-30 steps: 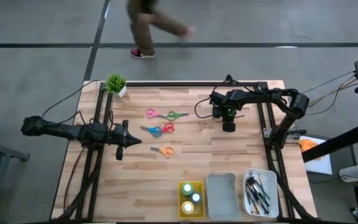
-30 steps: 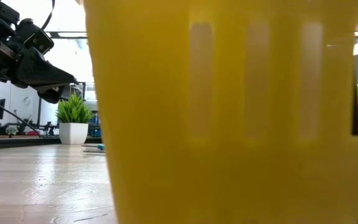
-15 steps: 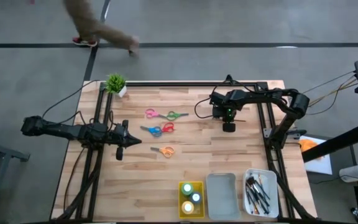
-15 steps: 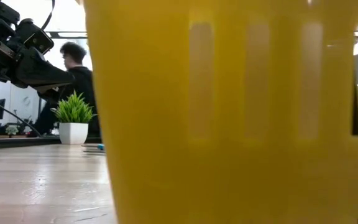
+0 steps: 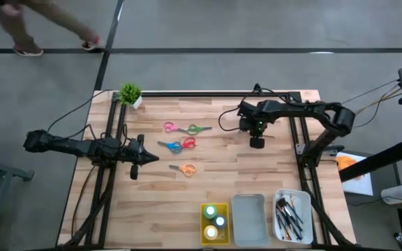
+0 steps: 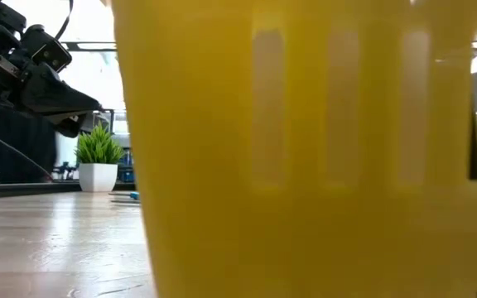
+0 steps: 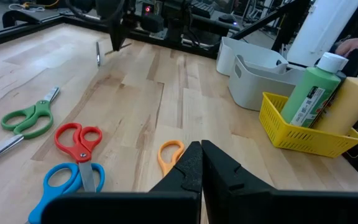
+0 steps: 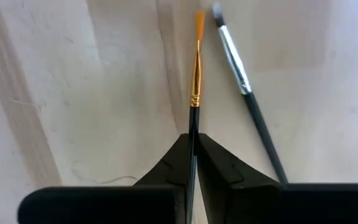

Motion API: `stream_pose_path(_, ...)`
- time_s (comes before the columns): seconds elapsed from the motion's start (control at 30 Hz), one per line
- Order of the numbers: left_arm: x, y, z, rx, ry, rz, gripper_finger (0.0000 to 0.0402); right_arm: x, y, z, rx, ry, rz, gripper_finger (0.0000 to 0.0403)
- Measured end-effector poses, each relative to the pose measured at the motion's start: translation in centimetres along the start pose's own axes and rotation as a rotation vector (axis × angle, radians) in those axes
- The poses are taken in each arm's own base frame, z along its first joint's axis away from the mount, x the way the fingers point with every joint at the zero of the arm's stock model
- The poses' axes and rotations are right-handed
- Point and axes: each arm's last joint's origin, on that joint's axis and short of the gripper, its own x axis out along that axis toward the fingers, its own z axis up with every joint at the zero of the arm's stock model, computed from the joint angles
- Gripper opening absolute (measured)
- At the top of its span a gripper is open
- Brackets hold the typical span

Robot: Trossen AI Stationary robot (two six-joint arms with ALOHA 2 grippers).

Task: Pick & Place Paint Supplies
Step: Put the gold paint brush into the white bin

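My right gripper (image 5: pixel 257 141) hangs over the table's far right, pointing down, shut on a thin black brush (image 8: pixel 195 74) with a gold collar and orange bristles. A second brush (image 8: pixel 244 87), silver-collared, lies on the wood beside it. Several scissors (image 5: pixel 187 129) (image 5: pixel 178 145) (image 5: pixel 183 169) lie flat mid-table. My left gripper (image 5: pixel 137 159) waits shut at the table's left, just left of the orange scissors (image 7: pixel 169 152). Green and yellow paint bottles (image 7: pixel 319 93) stand in the yellow tray (image 5: pixel 215 223). My right gripper pinches the orange-bristled brush by its black handle (image 8: pixel 193 121), just behind the gold collar, between the two fingertips (image 8: pixel 180 146). The fingers come from above, pointing down. The bristle end sticks out past the fingers; whether its tip rests on the wood I cannot tell.
A grey tray (image 5: pixel 250 217) and a white tray (image 5: pixel 293 216) holding several brushes stand at the near right beside the yellow tray, which fills the low view (image 6: pixel 305 165). A small potted plant (image 5: pixel 130 94) sits at the far left corner. A person crosses the floor beyond the table.
My right gripper has risen a little over the same spot at the table's far right. The person beyond the table has walked toward the left.
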Motion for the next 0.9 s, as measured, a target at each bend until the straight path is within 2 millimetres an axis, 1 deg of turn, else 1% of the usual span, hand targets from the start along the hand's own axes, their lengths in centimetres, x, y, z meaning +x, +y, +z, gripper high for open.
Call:
stream_pose_path(0.2, 0.0, 0.0, 0.0, 0.000, 0.000, 0.000, 0.0000, -2.2, 1.2, -0.2, 0.041, -0.076, -0.018, 0.0014)
stream_pose_path(0.37, 0.0, 0.0, 0.0, 0.000, 0.000, 0.000, 0.0000, -4.3, 3.0, -0.6, 0.125, -0.132, -0.016, 0.0014)
stream_pose_path(0.67, 0.0, 0.0, 0.0, 0.000, 0.000, 0.000, 0.0000, -7.4, 6.8, -1.8, 0.433, -0.211, 0.046, 0.0014)
stream_pose_path(0.9, 0.0, 0.0, 0.0, 0.000, 0.000, 0.000, 0.0000, -8.9, 9.0, -3.2, 0.745, -0.216, 0.118, 0.0014)
